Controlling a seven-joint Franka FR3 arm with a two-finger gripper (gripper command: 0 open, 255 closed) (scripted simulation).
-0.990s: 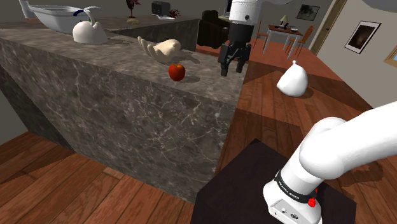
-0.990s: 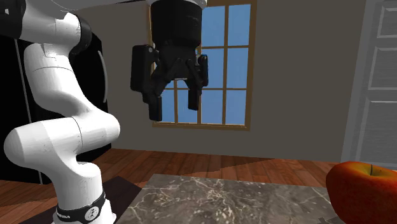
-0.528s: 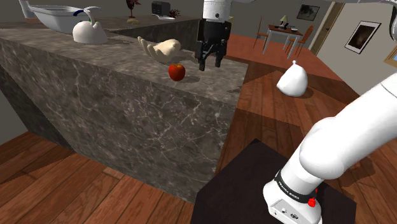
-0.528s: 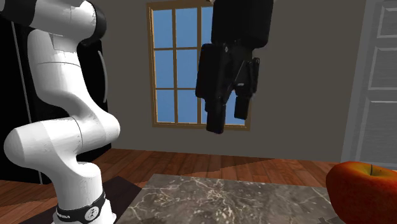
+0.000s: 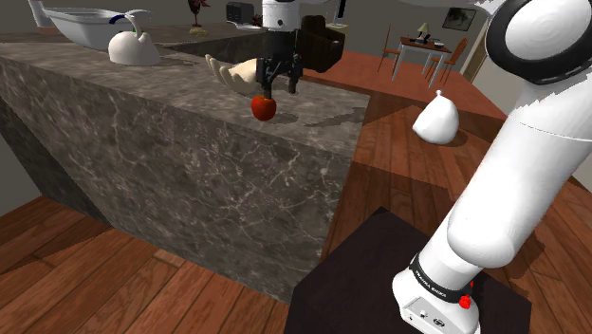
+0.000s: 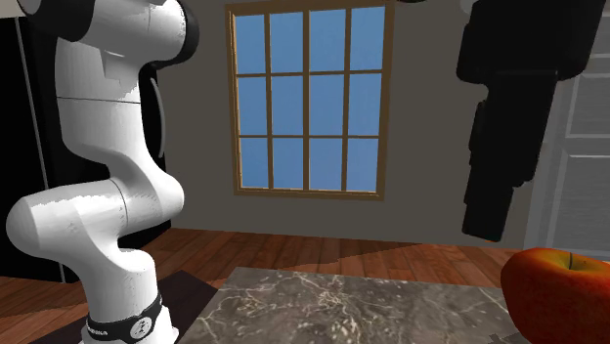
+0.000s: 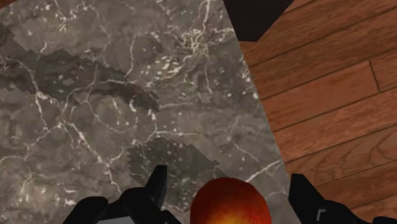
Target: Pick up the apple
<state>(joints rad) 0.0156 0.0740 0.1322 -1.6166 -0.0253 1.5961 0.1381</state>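
Hand (image 5: 280, 88) spread wide over apple (image 5: 263, 107), close to counter (image 5: 190, 142) edge

Bench (image 5: 190, 161): dark grey stone with pale veining, block-shaped, standing on wood floor (image 5: 114, 285). On top: red apple (image 5: 264, 107), upright, near the edge facing the shoulder camera. Tan lump (image 5: 244, 69) just behind apple, apart from it. White rounded item (image 5: 133, 47) and white basin (image 5: 81, 24) farther back, toward the shoulder view's left.
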